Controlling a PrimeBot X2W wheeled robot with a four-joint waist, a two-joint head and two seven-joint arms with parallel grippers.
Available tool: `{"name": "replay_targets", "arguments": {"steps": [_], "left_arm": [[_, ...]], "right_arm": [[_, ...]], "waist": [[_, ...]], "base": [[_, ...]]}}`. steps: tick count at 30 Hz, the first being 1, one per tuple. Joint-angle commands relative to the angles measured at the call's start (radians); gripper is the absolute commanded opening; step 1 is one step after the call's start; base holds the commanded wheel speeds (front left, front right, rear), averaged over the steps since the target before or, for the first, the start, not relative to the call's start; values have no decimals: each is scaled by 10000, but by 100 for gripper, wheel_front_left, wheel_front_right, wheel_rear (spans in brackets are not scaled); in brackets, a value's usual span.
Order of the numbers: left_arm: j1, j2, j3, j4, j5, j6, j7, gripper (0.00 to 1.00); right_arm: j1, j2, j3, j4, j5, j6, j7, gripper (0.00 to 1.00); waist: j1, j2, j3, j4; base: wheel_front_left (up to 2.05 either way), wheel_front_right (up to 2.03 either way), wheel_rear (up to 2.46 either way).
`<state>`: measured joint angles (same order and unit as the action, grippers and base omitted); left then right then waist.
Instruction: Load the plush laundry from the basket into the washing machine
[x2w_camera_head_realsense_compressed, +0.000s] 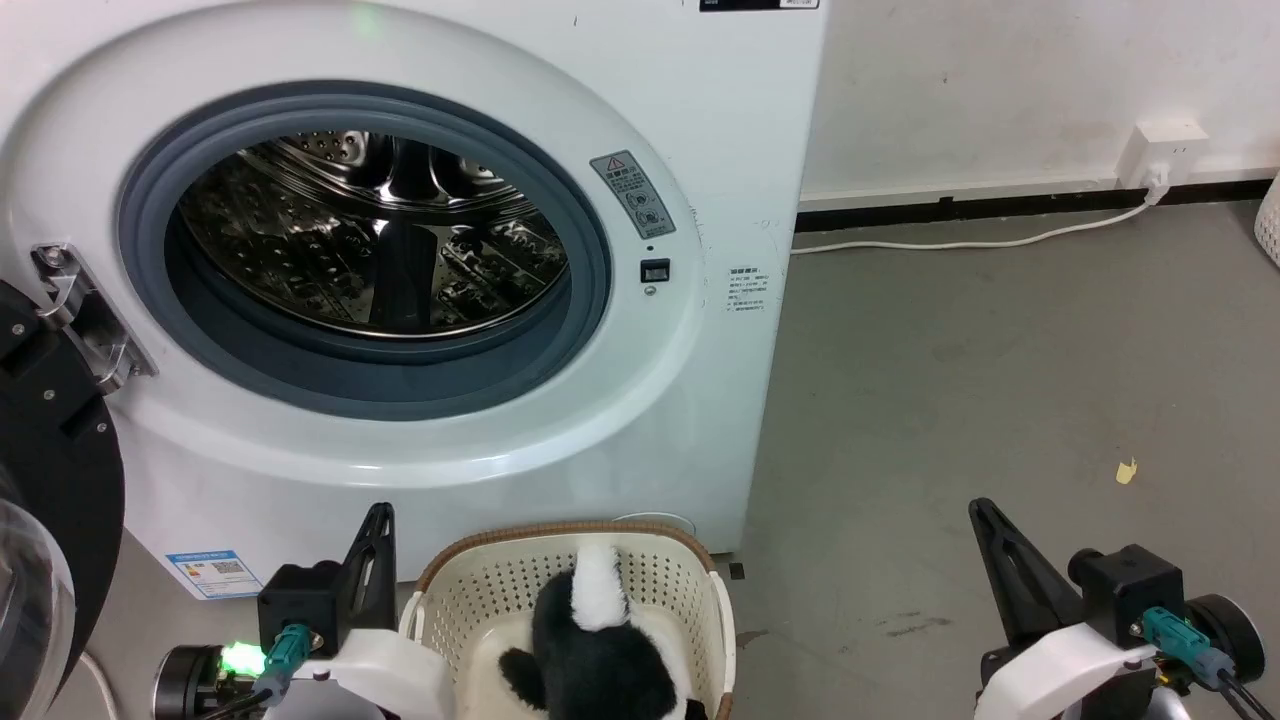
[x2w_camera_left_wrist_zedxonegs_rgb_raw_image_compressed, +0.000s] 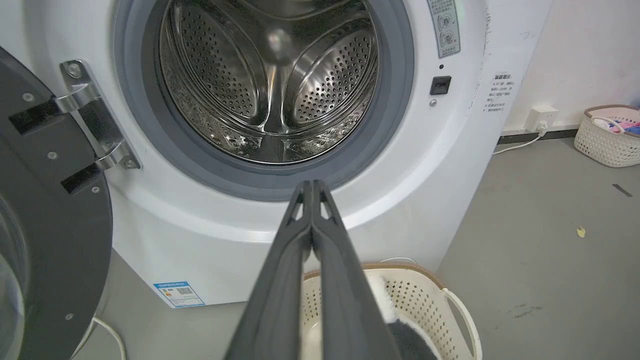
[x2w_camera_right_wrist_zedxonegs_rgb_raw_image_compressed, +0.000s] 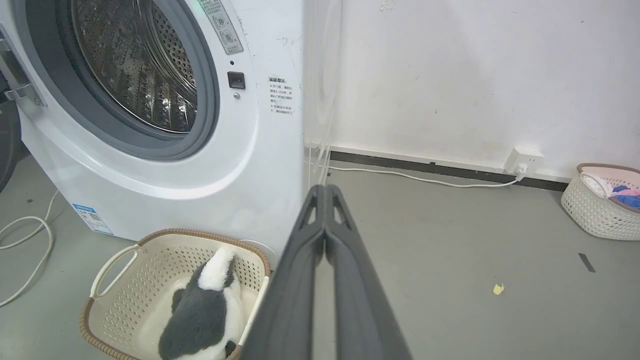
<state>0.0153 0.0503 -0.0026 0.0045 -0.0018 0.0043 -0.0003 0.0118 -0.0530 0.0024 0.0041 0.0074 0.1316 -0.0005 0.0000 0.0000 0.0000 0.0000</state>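
Left end effector (x2w_camera_left_wrist_zedxonegs_rgb_raw_image_compressed: 311, 184), right end effector (x2w_camera_right_wrist_zedxonegs_rgb_raw_image_compressed: 325, 187) are sitting closed, empty; plush laundry (x2w_camera_head_realsense_compressed: 595, 640) is lying in basket (x2w_camera_head_realsense_compressed: 480, 590); wrist cam's showing 2nd basket (x2w_camera_right_wrist_zedxonegs_rgb_raw_image_compressed: 595, 220).

A bare laundry test room: a front-loading washing machine (x2w_camera_head_realsense_compressed: 700, 150) on grey concrete floor (x2w_camera_head_realsense_compressed: 1000, 400) against a scuffed white wall (x2w_camera_head_realsense_compressed: 1000, 90).

You see grey floor (x2w_camera_head_realsense_compressed: 950, 380) | washing machine (x2w_camera_head_realsense_compressed: 720, 130) stands on it, left | basket (x2w_camera_head_realsense_compressed: 480, 590) just before the machine | white cable (x2w_camera_head_realsense_compressed: 960, 243) along the wall foot | yellow scrap (x2w_camera_head_realsense_compressed: 1127, 471) right | second basket (x2w_camera_right_wrist_zedxonegs_rgb_raw_image_compressed: 595, 215) well apart, by the wall.
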Motion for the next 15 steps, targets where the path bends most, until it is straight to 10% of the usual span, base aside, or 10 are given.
{"name": "replay_targets", "arguments": {"steps": [1,2,3,15], "left_arm": [[-153,-1,26,-45,18,-43,3,0],[-153,-1,26,-45,18,-43,3,0],[0,0,-1,0,-3,1,-1,100],[-7,-2,-229,137,-264,142,-180,100]], "right_arm": [[-118,28,-24,-41,-74,-9,5,0],[-118,28,-24,-41,-74,-9,5,0],[1,0,0,1,3,0,-1,100],[83,2,18,149,311,-1,-168,100]], "waist": [[0,0,0,0],[0,0,0,0],[0,0,0,0],[0,0,12,-3]], "base": [[0,0,0],[0,0,0],[0,0,0],[0,0,0]]}}
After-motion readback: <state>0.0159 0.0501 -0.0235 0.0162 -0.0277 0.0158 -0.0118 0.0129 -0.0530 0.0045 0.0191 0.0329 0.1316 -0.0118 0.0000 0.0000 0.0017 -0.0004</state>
